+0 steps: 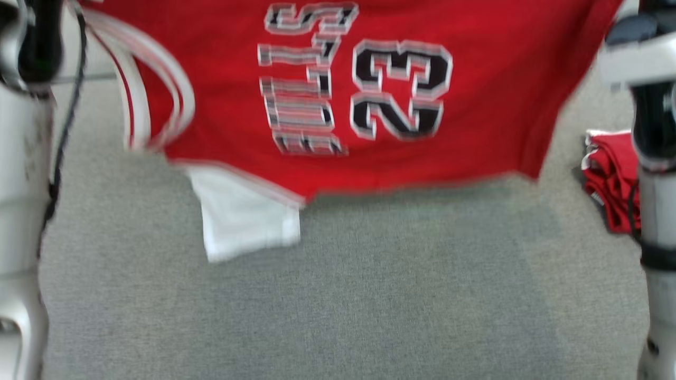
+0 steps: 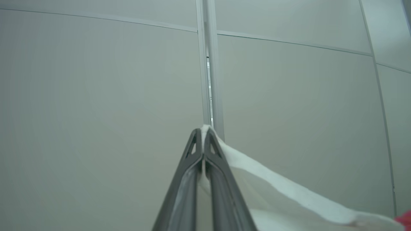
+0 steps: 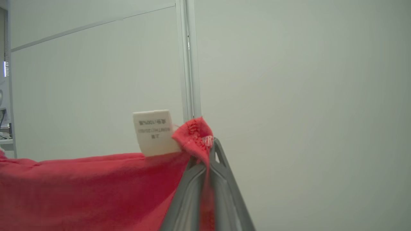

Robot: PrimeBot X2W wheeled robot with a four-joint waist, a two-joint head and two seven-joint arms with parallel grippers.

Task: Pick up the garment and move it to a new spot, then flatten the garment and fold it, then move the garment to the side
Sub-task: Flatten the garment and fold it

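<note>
Head camera looking down at garment (image 1: 501, 105) over carpet (image 1: 369, 295), wrist cameras close on its edges, facing wall (image 2: 96, 112)

Red jersey (image 1: 491, 105) hangs spread across 12 o'clock — black 23 (image 1: 401, 89) on it, white flap (image 1: 243, 221) dangling toward 7. Another red pile (image 1: 612, 179) sits at 3 on grey carpet (image 1: 369, 295).
</note>
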